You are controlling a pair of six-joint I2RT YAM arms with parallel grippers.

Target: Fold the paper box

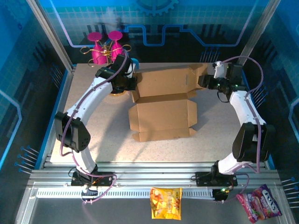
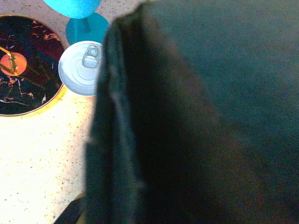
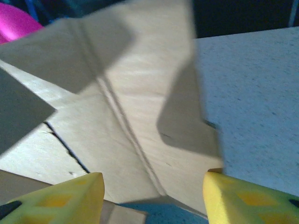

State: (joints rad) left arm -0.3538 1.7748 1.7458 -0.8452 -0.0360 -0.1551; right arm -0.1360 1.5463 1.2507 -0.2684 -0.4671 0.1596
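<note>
Overhead, cool blue light. At my left wrist the table glares white beside a dark blur; at my right, hard shadows cross the soft-focused paper box.

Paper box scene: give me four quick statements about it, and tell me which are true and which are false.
1. The paper box lies on the table. True.
2. The right hand is shut tight. False: its yellow fingers stand apart.
3. A silver can stands beside a black plate. True.
4. Both snack bags lie on the box. False: the yellow bag and the pink bag lie off the table, at the top view's bottom edge.
</note>
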